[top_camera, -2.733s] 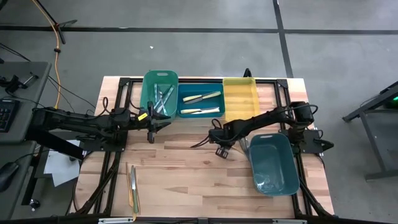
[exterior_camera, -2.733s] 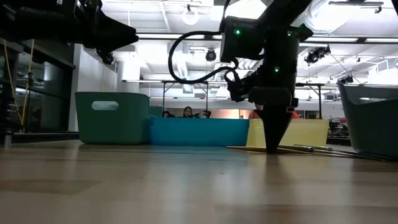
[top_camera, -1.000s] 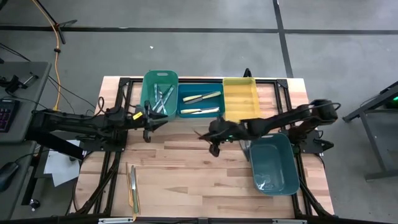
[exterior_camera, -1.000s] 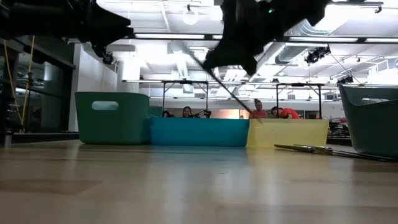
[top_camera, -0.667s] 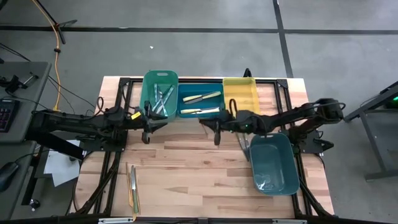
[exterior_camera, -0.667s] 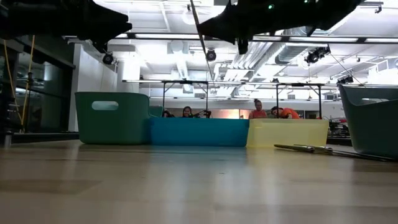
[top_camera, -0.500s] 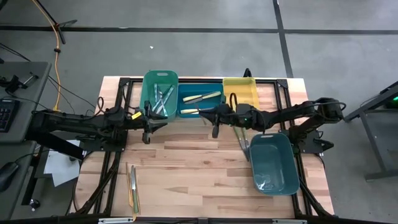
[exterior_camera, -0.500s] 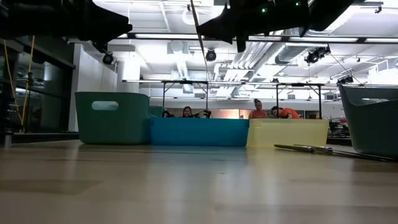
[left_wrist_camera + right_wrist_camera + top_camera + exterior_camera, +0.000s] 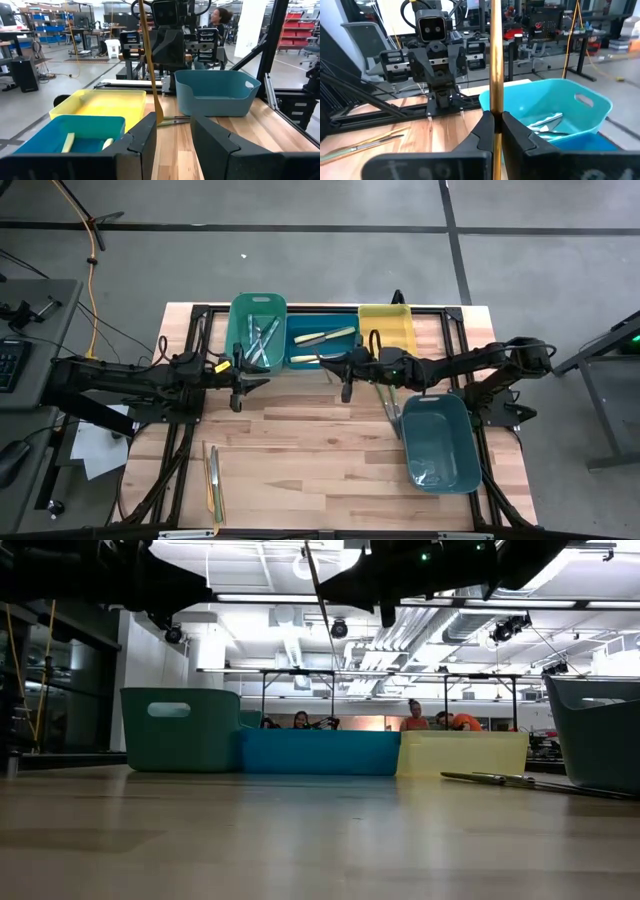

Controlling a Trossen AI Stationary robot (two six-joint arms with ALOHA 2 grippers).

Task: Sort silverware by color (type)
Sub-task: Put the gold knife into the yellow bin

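Note:
My right gripper [image 9: 338, 368] stands level above the table, just near of the blue bin [image 9: 320, 346], shut on a brownish-gold utensil [image 9: 495, 55]. The utensil stands almost upright, reaching above and below the fingers. It shows as a thin slanting line in the low view [image 9: 320, 605] and in the left wrist view [image 9: 148, 65]. My left gripper [image 9: 174, 122] waits at the table's left, near the green bin [image 9: 258, 328]. It is open, holds nothing and faces the right arm. Pale-handled silverware lies in the blue bin, more in the green one. My right gripper pinches the utensil's thin shaft [image 9: 495, 107] between its two fingers. The fingers come level from the table's right and lie across the shaft. The utensil is lifted clear of the table, nearly upright, its lower end [image 9: 159, 120] hanging free below the fingers.
A yellow bin [image 9: 388, 330] stands at the far right beside the blue one, and a grey-teal bin [image 9: 440, 442] at the near right. Loose silverware lies beside the grey-teal bin [image 9: 390, 405] and near the front left edge [image 9: 213, 480].
My right gripper has risen and gone toward the far edge, up to the blue bin, tipping from slanting down to level. The utensil in it has swung from lying nearly flat to nearly upright. It has kept still for the last half second.

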